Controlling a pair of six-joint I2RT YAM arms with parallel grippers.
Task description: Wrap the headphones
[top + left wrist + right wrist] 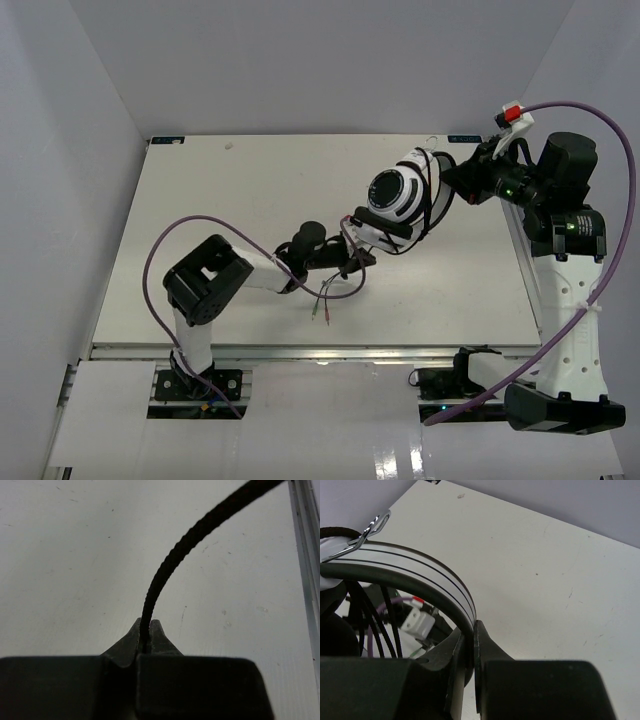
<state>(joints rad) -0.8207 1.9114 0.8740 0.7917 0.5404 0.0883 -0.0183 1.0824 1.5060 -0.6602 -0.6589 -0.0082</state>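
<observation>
The white-and-black headphones [400,192] hang above the right middle of the table, held up off it. My right gripper [452,180] is shut on the headband [427,582], which runs between its jaws in the right wrist view. Several turns of the thin black cable [432,205] loop around the headphones. My left gripper [358,258] is shut on the headphone cable [185,545], which rises from between its jaws. The cable's loose end with small green and red plugs [321,311] lies on the table below the left gripper.
The white table [250,200] has a raised rail along its right edge [306,555]. Thick purple robot cables [170,240] loop beside each arm. The right arm's base [560,400] stands at the near right corner.
</observation>
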